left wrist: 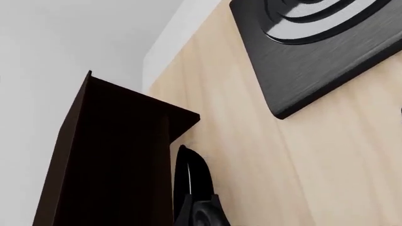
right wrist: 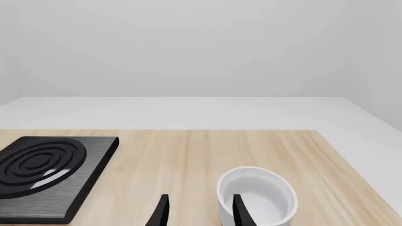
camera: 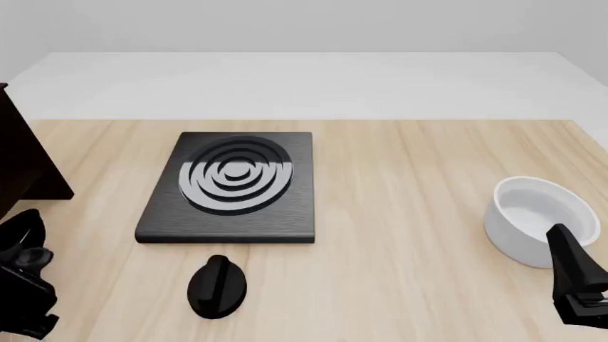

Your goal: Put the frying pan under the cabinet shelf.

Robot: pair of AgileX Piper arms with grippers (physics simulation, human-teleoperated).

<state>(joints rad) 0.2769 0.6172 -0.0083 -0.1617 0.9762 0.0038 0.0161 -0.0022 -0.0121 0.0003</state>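
Now, the frying pan is showing up for you at your left gripper, beside the cabinet shelf. The cabinet shelf point(camera: 27, 153) is standing at the far left edge of the front view, dark brown and only partly in frame. Your left wrist camera is looking right along its tall flat panel point(left wrist: 113, 155).

Your left gripper point(camera: 24, 246) is sitting low at the left edge of the table point(camera: 409, 214), nearer you than the cabinet. Both fingertips are showing just beside the panel, close together on the frying pan.

Moving outward, the black stove plate point(camera: 233, 185) with its grey rings is lying flat in the middle of the table. The small black knob point(camera: 216, 285) is resting just in front of it, apart from the plate.

Over on the right, your right gripper point(camera: 573, 274) is hovering just beside the white bowl point(camera: 540, 217). Its fingers point(right wrist: 162, 212) are standing wide apart and gripping nothing, with the bowl point(right wrist: 257, 195) just ahead of them.
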